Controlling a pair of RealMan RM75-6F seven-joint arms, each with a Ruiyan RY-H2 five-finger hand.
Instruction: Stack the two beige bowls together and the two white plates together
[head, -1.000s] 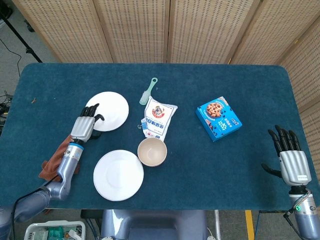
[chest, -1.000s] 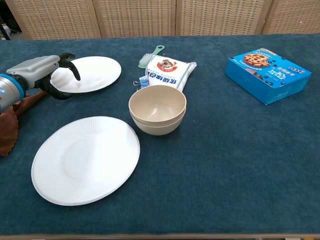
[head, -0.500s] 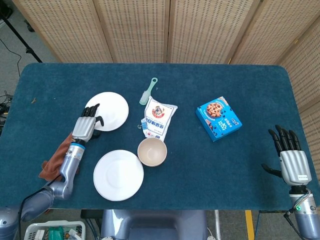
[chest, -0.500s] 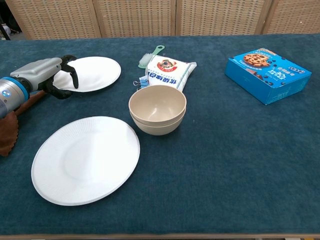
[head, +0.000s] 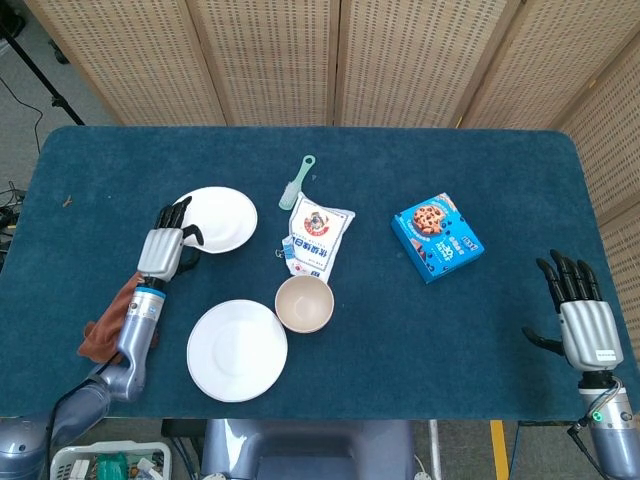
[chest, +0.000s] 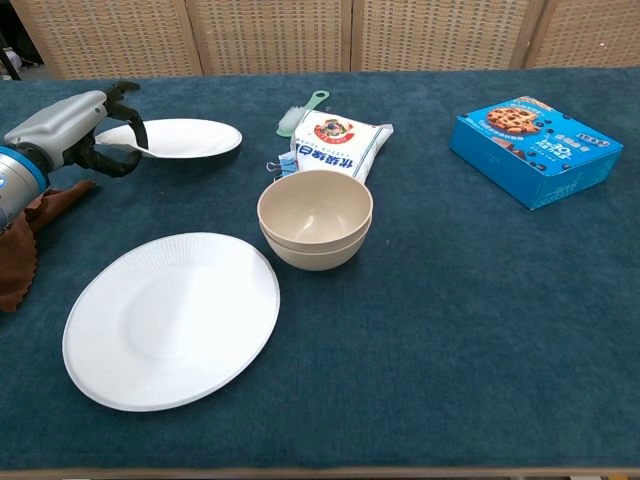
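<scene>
Left hand (chest: 75, 130) gripping far white plate's (chest: 185, 138) left rim, lifted.

Silver-grey left hand (head: 161, 250) and right hand (head: 583, 327), black fingers.

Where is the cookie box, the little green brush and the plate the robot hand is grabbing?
cookie box (head: 437, 237), head view, middle of its blue top face.
green brush (chest: 300, 111), chest view, middle of its handle.
far plate (chest: 180, 138), chest view, its bare centre.
left hand (chest: 85, 130), chest view, back of the hand at the plate's edge.
</scene>
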